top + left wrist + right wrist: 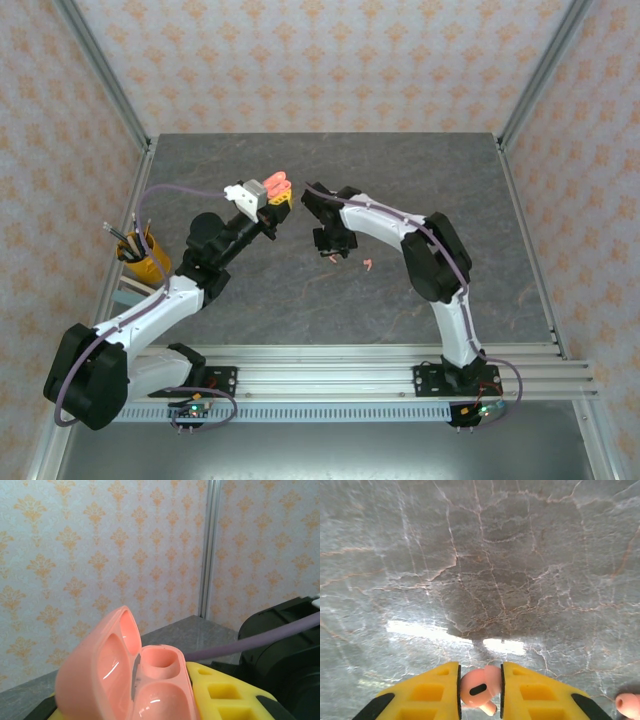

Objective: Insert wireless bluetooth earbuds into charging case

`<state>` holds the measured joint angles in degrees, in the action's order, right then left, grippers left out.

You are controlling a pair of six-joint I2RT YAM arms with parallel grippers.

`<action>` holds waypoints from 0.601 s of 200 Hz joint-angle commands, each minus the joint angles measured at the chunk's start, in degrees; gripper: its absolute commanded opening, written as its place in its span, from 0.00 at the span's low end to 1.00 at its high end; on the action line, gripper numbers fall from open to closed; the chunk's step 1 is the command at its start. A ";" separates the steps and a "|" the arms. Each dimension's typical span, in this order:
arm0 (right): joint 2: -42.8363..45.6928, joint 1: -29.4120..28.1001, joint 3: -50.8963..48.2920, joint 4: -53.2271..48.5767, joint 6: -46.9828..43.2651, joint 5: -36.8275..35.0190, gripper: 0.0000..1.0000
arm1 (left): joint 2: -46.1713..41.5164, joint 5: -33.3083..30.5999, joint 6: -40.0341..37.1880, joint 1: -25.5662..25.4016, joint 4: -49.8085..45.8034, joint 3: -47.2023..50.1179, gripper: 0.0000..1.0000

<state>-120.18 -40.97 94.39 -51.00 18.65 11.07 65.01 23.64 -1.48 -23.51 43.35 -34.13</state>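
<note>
grey veined stone tabletop, cream wallpaper with an orange motif on every side, metal posts at the corners.

left pincer raised over the middle of the tabletop, clamped on the coral-pink charging case. lid hinged open and leaning left in the left wrist view, two round wells showing inside (glossy, light catching the rim).

right pincer just to the right of the case, facing down at the stone. its yellow fingers are together on the held earbud, coral-pink, pressed on both sides, stem poking out below.

loose earbud, also coral-pink, lies on the tabletop near the right pincer, apart from it.

yellow cup with pens stands at the left edge, beside the left arm.
</note>
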 commanded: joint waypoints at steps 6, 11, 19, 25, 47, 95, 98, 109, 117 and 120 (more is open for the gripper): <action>4.00 1.18 -2.06 1.56 2.24 -2.09 0.23 | 0.11 1.15 0.05 0.57 0.34 -1.99 0.00; 4.43 1.32 -2.45 1.77 2.39 -2.19 0.23 | 0.07 1.15 0.07 0.53 0.33 -2.08 0.00; 5.20 1.65 -3.02 2.29 2.79 -2.36 0.23 | 0.11 1.15 0.07 0.57 0.29 -2.15 0.00; 5.78 1.93 -3.48 2.75 3.13 -2.48 0.23 | 0.11 1.15 -0.02 0.58 0.15 -2.17 0.00; 8.50 3.03 -5.51 4.54 4.30 -2.87 0.22 | 0.11 1.22 -0.06 0.57 -0.19 -2.39 0.00; 18.00 4.66 -8.57 9.66 6.54 -4.16 0.21 | 0.11 1.91 -0.15 0.57 -0.84 -3.02 0.00; 18.64 4.67 -8.58 9.93 6.69 -4.37 0.21 | 0.09 1.98 -0.11 0.57 -0.89 -3.11 0.00; 21.13 4.91 -8.44 10.99 6.99 -4.91 0.21 | 0.20 2.35 -0.11 0.57 -1.07 -3.46 0.00; 23.09 4.94 -8.23 11.81 7.11 -5.36 0.21 | 0.37 2.74 -0.15 0.57 -1.12 -3.73 0.00; 23.72 5.01 -8.17 12.00 7.18 -5.67 0.21 | 0.42 2.81 -0.12 0.57 -1.23 -3.87 0.00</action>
<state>-103.04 -36.32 86.19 -42.98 24.05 8.73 65.01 24.45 -1.50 -23.51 42.35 -35.14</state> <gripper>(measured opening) 0.214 0.246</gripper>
